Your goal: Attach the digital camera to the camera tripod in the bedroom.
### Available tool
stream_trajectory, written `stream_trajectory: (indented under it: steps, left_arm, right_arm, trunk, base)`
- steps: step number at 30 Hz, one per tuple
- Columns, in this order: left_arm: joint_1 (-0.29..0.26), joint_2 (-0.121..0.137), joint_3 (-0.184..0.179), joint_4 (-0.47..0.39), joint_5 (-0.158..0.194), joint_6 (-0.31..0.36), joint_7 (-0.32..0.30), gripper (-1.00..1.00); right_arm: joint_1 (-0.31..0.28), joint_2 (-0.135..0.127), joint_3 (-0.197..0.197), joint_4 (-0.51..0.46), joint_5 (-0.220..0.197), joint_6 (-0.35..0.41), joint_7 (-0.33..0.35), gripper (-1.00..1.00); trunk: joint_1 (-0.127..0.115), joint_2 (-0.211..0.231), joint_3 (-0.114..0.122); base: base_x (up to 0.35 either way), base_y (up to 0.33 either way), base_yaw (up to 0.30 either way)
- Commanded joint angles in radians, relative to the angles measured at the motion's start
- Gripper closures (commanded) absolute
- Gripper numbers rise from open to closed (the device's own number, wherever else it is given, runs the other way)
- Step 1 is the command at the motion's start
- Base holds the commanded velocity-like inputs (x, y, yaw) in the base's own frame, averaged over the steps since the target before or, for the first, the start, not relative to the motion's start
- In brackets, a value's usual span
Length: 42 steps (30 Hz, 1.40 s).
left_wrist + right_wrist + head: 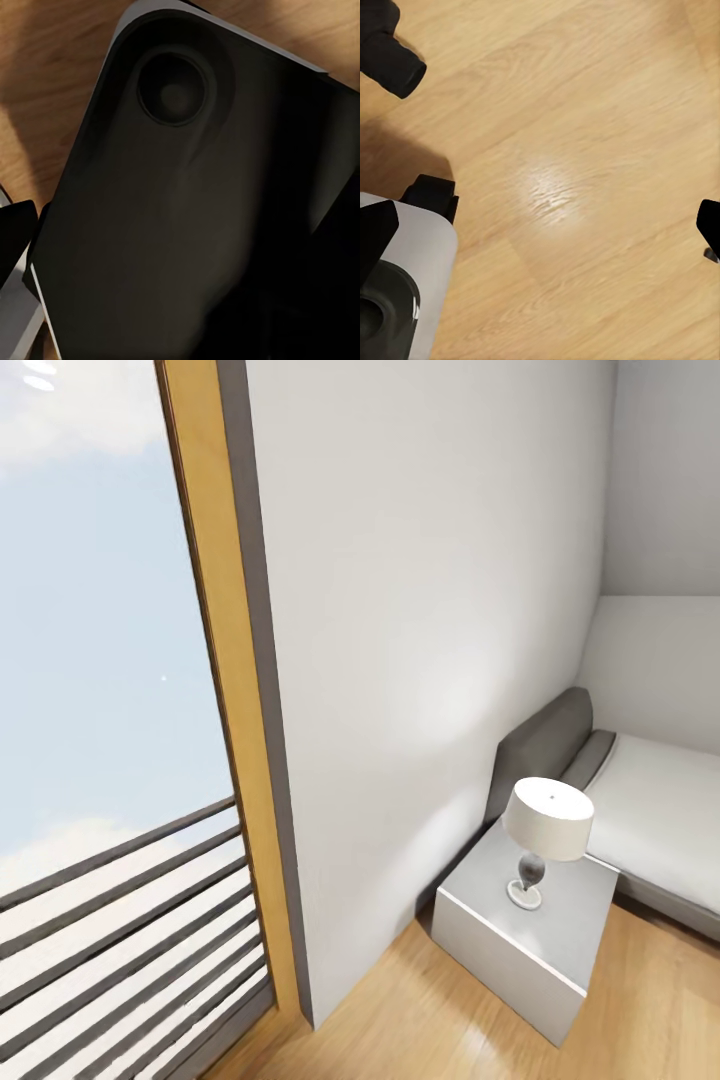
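White-walled bedroom [420, 560], grey bed [640, 800]

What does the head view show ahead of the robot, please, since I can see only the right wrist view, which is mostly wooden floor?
Observer: A grey bedside table stands against a white wall, with a lamp on top.
Operator: Is anything beside it?
Observer: A bed with a grey headboard sits right next to it.
Operator: And the left wrist view?
Observer: A dark rounded panel over wooden floor; I cannot tell what it is.
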Motion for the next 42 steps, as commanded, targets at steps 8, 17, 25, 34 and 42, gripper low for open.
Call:
stream_trajectory:
  steps: [8,17,25,34,42]
  left_arm:
    - [0.0,0.0,0.004,-0.002,0.004,-0.001,0.0,-1.0]
    - [0.0,0.0,0.004,-0.002,0.004,-0.001,0.0,-1.0]
    - [0.0,0.0,0.004,-0.002,0.004,-0.001,0.0,-1.0]
    - [0.0,0.001,0.004,-0.002,0.004,-0.001,0.0,-1.0]
    - [0.0,0.001,0.004,-0.002,0.004,-0.001,0.0,-1.0]
  right_arm:
    - [-0.001,0.0,0.003,0.001,0.004,0.002,0.003,-1.0]
    - [-0.001,0.001,0.003,0.001,0.004,0.0,0.003,-1.0]
    - [-0.001,0.002,0.003,0.001,0.004,0.007,0.003,-1.0]
    - [-0.001,0.002,0.002,0.001,0.004,0.011,0.003,-1.0]
    - [-0.001,0.002,0.002,0.001,0.004,0.011,0.003,-1.0]
  trunk:
    - [0.0,0.0,-0.001]
    - [0.0,0.0,-0.001]
    - [0.0,0.0,0.0]
    - [0.0,0.0,0.003]
    - [0.0,0.0,0.004]
  base:
    - [-0.001,0.001,0.0]
    - [0.0,0.0,0.0]
    - [0.0,0.0,-0.039]
    - [0.0,0.0,-0.202]
    - [0.0,0.0,-0.228]
